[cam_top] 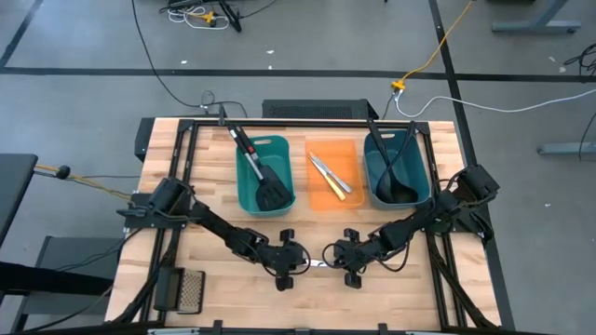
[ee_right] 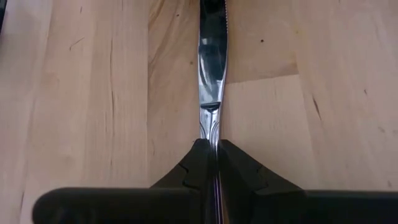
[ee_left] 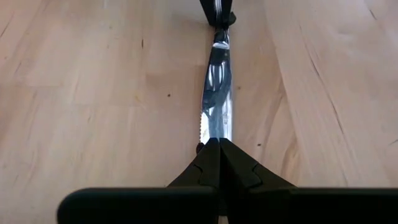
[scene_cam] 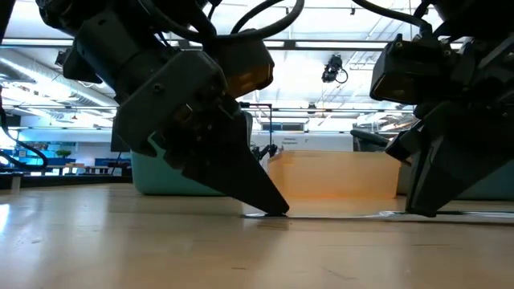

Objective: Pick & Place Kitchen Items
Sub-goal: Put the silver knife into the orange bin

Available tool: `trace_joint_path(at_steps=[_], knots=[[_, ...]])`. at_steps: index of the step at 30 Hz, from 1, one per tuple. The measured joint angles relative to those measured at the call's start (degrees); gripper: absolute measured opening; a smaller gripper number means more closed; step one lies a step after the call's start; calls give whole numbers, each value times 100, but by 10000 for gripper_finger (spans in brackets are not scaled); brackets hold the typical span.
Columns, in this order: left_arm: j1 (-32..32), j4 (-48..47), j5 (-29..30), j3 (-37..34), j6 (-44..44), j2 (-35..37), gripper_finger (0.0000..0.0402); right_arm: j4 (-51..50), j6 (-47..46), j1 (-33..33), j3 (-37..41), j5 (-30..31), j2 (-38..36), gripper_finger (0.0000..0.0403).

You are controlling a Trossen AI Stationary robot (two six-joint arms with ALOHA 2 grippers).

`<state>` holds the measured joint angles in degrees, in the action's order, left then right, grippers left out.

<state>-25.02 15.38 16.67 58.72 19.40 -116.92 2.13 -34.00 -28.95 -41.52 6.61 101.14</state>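
A silver table knife (cam_top: 317,264) lies on the wooden table near its front edge, between my two grippers. My left gripper (cam_top: 296,263) rests shut on its blade end and my right gripper (cam_top: 337,261) is shut on its handle end. The two grippers face each other along the knife. In the low view the knife (scene_cam: 337,215) is a thin line at table level between the left gripper (scene_cam: 275,210) and the right gripper (scene_cam: 419,212). Two black spatulas (cam_top: 261,172) lie in the left teal bin, silver knives (cam_top: 331,175) in the orange bin, and a black ladle (cam_top: 391,172) in the right teal bin. My left gripper's shut fingers rest on the knife's blade (ee_left: 214,134) near its tip. The fingers slant down from the table's left and lie along the knife. The knife sits at table level. My right gripper pinches the knife's handle (ee_right: 210,134), just behind where the blade begins, between its two fingers. The fingers slant down from the table's right and lie along the knife. The rest of the handle is hidden under the gripper.
The left teal bin (cam_top: 244,191), the orange bin (cam_top: 321,200) and the right teal bin (cam_top: 372,191) stand side by side at the table's far middle. A small mesh grater (cam_top: 189,288) lies at the front left. Bare wood lies around the grippers.
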Motion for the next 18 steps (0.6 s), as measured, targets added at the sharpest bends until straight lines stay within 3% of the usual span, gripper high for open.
trace_joint_path(at_steps=[8, 18], knots=[[-2, -91, -22, 4, 124, -4, 3, -21, -35, 2, 2, -117, -89, 46], [-24, -251, 28, 4, 242, -126, 3, -943, -187, 2, 22, 20, -978, 127]])
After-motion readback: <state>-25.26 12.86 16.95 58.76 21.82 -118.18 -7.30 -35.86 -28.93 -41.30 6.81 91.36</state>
